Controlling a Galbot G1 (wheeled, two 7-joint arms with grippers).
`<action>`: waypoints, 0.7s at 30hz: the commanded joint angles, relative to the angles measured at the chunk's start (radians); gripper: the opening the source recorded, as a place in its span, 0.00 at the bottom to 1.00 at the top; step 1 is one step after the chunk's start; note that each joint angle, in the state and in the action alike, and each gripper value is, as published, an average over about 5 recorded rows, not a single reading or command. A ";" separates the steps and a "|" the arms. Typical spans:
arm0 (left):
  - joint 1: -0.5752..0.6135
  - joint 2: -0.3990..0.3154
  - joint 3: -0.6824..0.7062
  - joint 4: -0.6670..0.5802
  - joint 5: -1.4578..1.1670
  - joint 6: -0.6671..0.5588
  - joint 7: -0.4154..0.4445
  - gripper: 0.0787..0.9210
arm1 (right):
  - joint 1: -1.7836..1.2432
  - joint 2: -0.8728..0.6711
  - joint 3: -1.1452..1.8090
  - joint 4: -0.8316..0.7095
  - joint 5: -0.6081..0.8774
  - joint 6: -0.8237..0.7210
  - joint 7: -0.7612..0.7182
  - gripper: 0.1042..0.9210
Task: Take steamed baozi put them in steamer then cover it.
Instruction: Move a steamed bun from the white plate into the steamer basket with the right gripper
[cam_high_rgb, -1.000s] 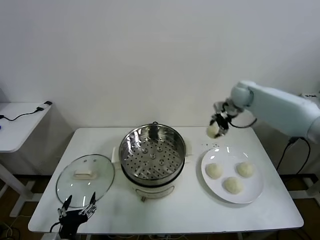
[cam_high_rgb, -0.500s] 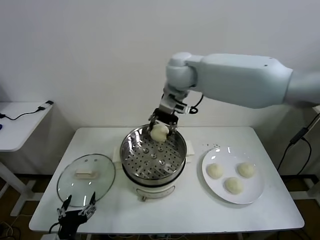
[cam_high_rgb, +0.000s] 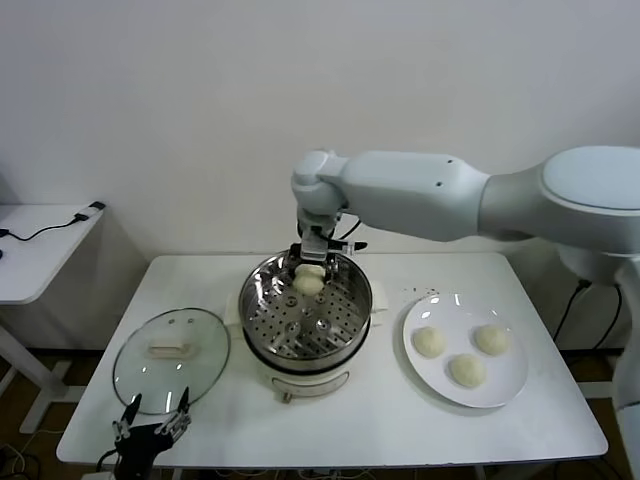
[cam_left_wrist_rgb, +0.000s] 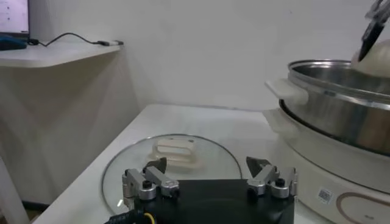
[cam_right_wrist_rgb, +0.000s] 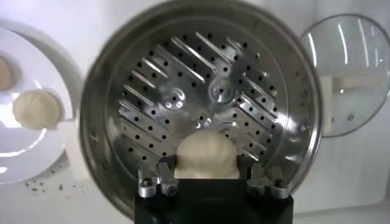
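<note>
My right gripper (cam_high_rgb: 310, 262) is shut on a pale baozi (cam_high_rgb: 309, 281) and holds it over the far part of the steel steamer (cam_high_rgb: 305, 312). In the right wrist view the baozi (cam_right_wrist_rgb: 206, 154) sits between the fingers above the perforated tray (cam_right_wrist_rgb: 207, 97). Three more baozi (cam_high_rgb: 428, 341) (cam_high_rgb: 490, 339) (cam_high_rgb: 466, 370) lie on the white plate (cam_high_rgb: 514, 382) to the right. The glass cover (cam_high_rgb: 171, 356) with its cream handle lies flat on the table left of the steamer. My left gripper (cam_high_rgb: 153, 424) is open and idle at the table's front left edge, just before the cover (cam_left_wrist_rgb: 177, 159).
The steamer stands on a white electric base (cam_high_rgb: 300, 381) at the table's middle. A second white table (cam_high_rgb: 40, 250) with a cable stands at the far left. The white wall runs close behind the table.
My right arm has carried the baozi from above the plate's far side leftward to the steamer and lowered it toward the tray. The left arm has not moved.
</note>
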 joint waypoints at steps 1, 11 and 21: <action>0.003 0.000 0.000 0.001 -0.002 -0.001 0.000 0.88 | -0.126 0.052 0.019 -0.143 -0.097 0.021 0.050 0.68; -0.007 -0.001 -0.002 0.002 -0.007 0.003 0.000 0.88 | -0.182 0.072 0.060 -0.227 -0.172 0.034 0.101 0.74; -0.002 -0.001 -0.004 -0.006 -0.007 0.002 -0.002 0.88 | 0.079 -0.024 0.012 -0.110 0.210 0.020 -0.046 0.88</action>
